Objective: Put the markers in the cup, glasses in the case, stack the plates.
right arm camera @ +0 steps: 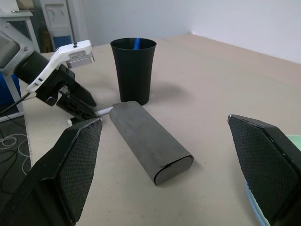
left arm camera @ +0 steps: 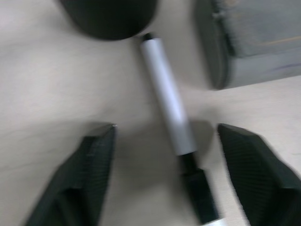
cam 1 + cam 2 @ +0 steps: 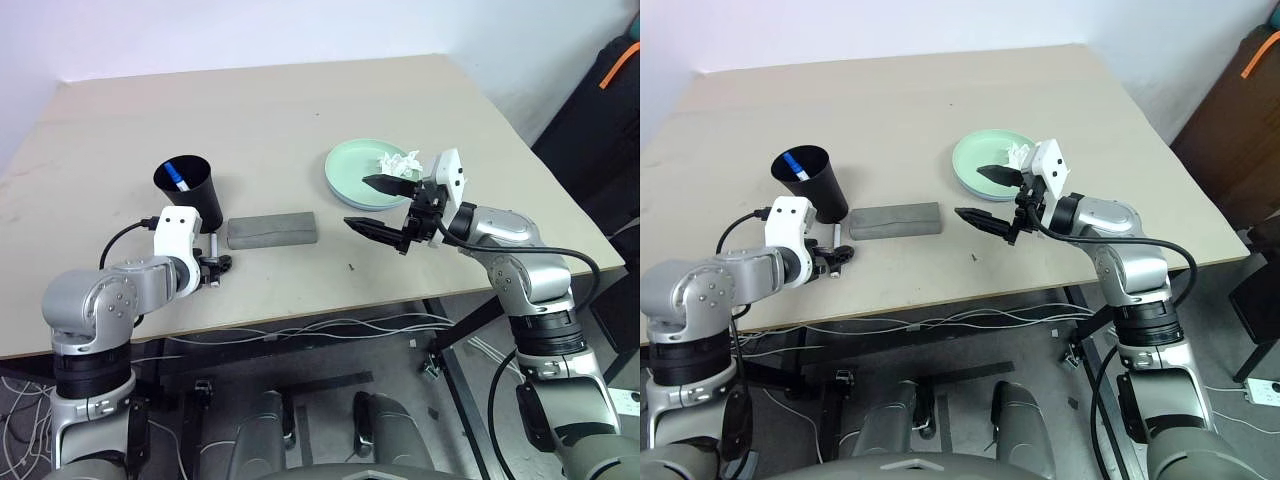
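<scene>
The black cup (image 3: 190,192) stands upright at the table's left with a blue-capped marker (image 3: 177,178) inside it. A second marker (image 2: 169,103), white-barrelled with a black cap, lies flat on the table just in front of the cup. My left gripper (image 3: 218,263) is down over it, open, one finger on each side and neither touching it. The grey case (image 3: 271,229) lies shut to the right of the cup. A mint green plate (image 3: 350,172) sits further right. My right gripper (image 3: 377,205) hovers open and empty at the plate's near edge. The glasses are out of view.
A crumpled white tissue (image 3: 398,163) lies on the mint plate. The table's front edge (image 3: 300,318) runs close behind both grippers, with cables (image 3: 330,330) hanging below it. A dark object with an orange strap (image 3: 620,65) stands beyond the right edge.
</scene>
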`<act>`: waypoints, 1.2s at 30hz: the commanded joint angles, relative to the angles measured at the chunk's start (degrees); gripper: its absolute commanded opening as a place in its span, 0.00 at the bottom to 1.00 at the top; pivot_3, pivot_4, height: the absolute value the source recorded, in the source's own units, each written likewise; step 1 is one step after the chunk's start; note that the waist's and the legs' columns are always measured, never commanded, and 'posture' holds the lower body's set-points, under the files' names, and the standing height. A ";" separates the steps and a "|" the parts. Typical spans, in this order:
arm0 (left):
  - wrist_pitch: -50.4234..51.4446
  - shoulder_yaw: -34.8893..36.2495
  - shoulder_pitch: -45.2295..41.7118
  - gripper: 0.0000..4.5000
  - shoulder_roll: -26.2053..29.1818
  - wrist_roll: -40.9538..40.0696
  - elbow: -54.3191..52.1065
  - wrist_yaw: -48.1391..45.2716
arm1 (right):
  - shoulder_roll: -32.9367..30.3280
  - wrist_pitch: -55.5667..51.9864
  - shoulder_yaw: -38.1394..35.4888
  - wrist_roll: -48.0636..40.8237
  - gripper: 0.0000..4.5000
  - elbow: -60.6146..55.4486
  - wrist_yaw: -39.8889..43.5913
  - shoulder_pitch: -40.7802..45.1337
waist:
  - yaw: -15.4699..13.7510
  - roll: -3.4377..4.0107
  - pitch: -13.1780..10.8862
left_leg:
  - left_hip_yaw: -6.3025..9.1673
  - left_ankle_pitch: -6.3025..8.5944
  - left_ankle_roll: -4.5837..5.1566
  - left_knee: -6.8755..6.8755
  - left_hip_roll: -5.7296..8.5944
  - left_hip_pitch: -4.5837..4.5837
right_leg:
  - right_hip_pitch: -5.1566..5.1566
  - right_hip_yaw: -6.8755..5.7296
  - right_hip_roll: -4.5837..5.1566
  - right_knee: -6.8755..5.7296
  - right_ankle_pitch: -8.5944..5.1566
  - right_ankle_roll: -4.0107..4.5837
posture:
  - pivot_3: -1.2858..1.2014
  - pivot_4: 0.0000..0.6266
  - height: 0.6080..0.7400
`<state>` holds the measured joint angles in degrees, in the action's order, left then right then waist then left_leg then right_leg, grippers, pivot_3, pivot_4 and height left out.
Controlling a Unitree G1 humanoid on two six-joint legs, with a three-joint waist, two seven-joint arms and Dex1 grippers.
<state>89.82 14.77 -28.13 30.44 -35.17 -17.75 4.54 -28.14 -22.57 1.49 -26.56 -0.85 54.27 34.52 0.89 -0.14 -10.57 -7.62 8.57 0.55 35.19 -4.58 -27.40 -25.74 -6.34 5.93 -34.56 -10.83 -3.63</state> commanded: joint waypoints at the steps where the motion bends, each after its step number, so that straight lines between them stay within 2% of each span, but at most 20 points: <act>1: 2.65 0.55 -0.06 0.51 1.75 2.65 2.00 -0.11 | -0.06 1.04 -1.43 -0.36 1.00 -2.07 -0.36 0.28 | -0.02 0.00 0.00 | 0.01 -0.01 -0.01 -0.01 -0.02 0.00 | 0.00 0.00 -0.02 0.00 0.00 0.01 | 0.52 0.24 0.99; 8: 2.68 1.13 -0.08 0.00 2.64 4.09 2.08 -0.82 | -0.10 1.53 -1.55 -0.16 1.00 -1.54 -0.29 0.35 | -0.01 0.02 0.01 | -0.01 -0.03 -0.05 -0.02 -0.09 0.00 | -0.07 0.04 -0.06 0.00 0.03 0.05 | 0.52 0.24 0.99; 17: 1.36 3.60 -1.56 0.00 4.33 9.55 5.09 -0.51 | -0.38 1.73 -2.04 -0.31 1.00 -1.24 0.01 0.68 | 0.12 0.02 0.01 | -0.01 -0.03 -0.05 -0.04 -0.14 0.00 | -0.13 0.06 -0.11 -0.01 0.09 0.14 | 0.52 0.24 0.99; 21: -3.95 4.12 -2.52 0.00 7.50 14.20 9.53 0.11 | -0.25 1.20 -2.23 -0.84 1.00 -1.49 0.10 0.77 | 0.15 0.02 0.01 | 0.02 -0.03 -0.06 -0.05 -0.17 -0.04 | -0.29 0.07 -0.21 0.00 0.21 0.33 | 0.52 0.24 0.99; 27: -13.70 9.00 -4.63 0.00 14.21 20.12 17.44 -0.23 | -2.45 -7.99 -0.89 -4.23 1.00 -4.14 2.23 0.87 | -0.44 0.01 0.00 | 0.03 -0.05 -0.10 -0.10 -0.22 -0.13 | -0.64 0.07 -0.17 0.08 0.27 0.42 | 0.52 0.24 0.99; 31: -30.04 12.97 -7.43 0.00 15.36 23.79 23.11 1.56 | -2.15 -6.70 -0.80 -3.47 1.00 -3.70 2.27 1.25 | -0.61 -0.02 0.02 | -0.06 -0.04 -0.09 -0.21 -0.21 -0.25 | -0.67 0.06 -0.04 0.38 0.40 0.43 | 0.52 0.24 0.99; 32: -37.79 12.89 -8.53 0.00 15.90 24.77 25.27 0.98 | -2.09 -6.67 -0.78 -3.54 1.00 -3.92 2.31 1.25 | -0.65 -0.05 0.03 | -0.08 -0.04 -0.09 -0.21 -0.21 -0.33 | -0.72 0.06 -0.04 0.41 0.44 0.42 | 0.52 0.24 0.99; 34: -49.75 12.05 -9.78 0.00 16.49 25.33 28.14 -2.34 | -2.06 -6.51 -0.82 -3.60 1.00 -4.00 2.44 1.28 | -0.77 -0.09 0.06 | -0.10 -0.04 -0.10 -0.21 -0.21 -0.58 | -0.93 0.05 -0.04 0.43 0.46 0.42 | 0.52 0.24 0.99; 36: -58.54 13.03 -11.79 0.00 14.52 23.15 30.16 -5.69 | -2.00 -5.99 -0.82 -3.31 1.00 -3.76 2.42 1.34 | -1.15 -0.10 0.06 | -0.16 -0.04 -0.10 -0.19 -0.19 -0.77 | -0.95 0.06 -0.05 0.41 0.46 0.42 | 0.52 0.24 0.99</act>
<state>39.36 26.24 -38.20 44.88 -11.45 12.28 1.10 -30.21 -29.75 1.55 -29.51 -2.55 56.46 34.59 -0.26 -0.24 -10.50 -7.86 8.52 0.44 35.01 -4.77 -28.27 -26.78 -6.29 5.86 -34.16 -10.36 -3.21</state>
